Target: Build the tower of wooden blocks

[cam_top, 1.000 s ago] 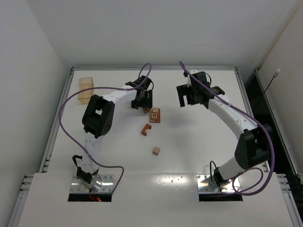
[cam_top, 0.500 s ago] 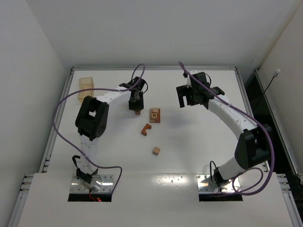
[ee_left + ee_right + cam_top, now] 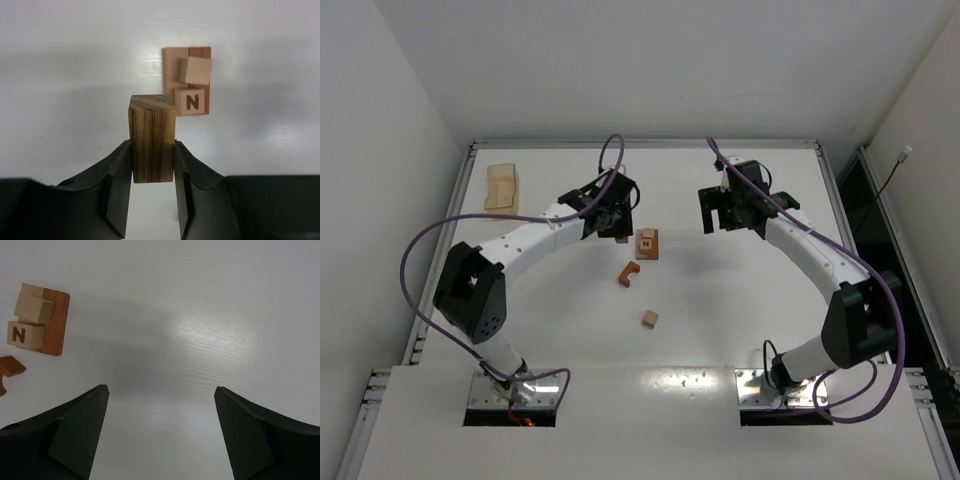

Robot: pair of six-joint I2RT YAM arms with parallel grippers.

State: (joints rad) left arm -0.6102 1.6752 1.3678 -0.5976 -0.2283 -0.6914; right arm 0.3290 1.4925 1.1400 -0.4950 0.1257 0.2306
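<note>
Left claw (image 3: 152, 150) is now being held clamped on a dark-grained wood block (image 3: 152, 135) (a second ago its jaws were standing wider over this piece). The block is apparently being carried clear of the surface (image 3: 75, 75).

The tower (image 3: 187, 85) is lying ahead of this claw and slightly to its right, apart from it. So far it is being made up of a two-tone base (image 3: 170, 60) with the N cube (image 3: 190, 101) and a pale cube (image 3: 195, 70) on top.

Right claw (image 3: 160, 388) is being kept wide apart and empty, with the tower off to its left.

Judgement: the pick is being completed, and placement on the tower is being set up.
</note>
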